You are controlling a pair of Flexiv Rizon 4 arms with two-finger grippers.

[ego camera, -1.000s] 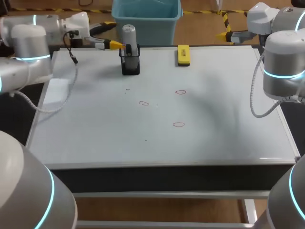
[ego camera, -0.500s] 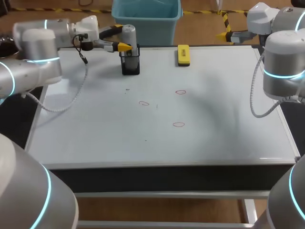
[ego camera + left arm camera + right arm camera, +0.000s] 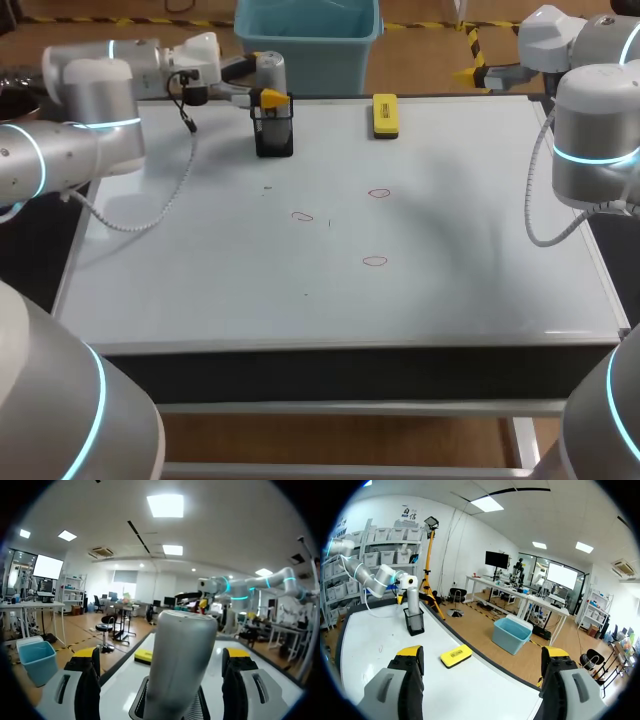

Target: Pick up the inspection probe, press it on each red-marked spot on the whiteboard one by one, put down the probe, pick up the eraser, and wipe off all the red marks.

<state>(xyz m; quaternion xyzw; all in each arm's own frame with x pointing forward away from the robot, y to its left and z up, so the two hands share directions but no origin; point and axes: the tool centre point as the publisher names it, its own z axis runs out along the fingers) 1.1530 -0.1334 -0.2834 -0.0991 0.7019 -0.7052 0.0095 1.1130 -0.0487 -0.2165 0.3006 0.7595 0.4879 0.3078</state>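
Observation:
A grey cylindrical probe [image 3: 270, 70] stands upright in a black mesh holder [image 3: 274, 135] at the back of the whiteboard [image 3: 450, 250]. My left gripper [image 3: 258, 84] is open around the probe's top, one yellow tip on each side. In the left wrist view the probe [image 3: 180, 665] fills the space between the fingers of that gripper [image 3: 161, 655], with gaps on both sides. The yellow eraser [image 3: 385, 114] lies to the right of the holder. Three red marks [image 3: 379, 193] [image 3: 302, 216] [image 3: 374, 261] sit mid-board. My right gripper [image 3: 482, 652] is open and empty, beyond the back right corner.
The left arm's white cable [image 3: 150, 215] droops over the board's left part. From the right wrist view, the eraser [image 3: 456, 655] lies just ahead of the fingers, and the holder [image 3: 414, 622] with the probe farther off.
My left gripper has moved right along the back edge, from beside the holder to straddling the probe's top. The right arm has stayed still.

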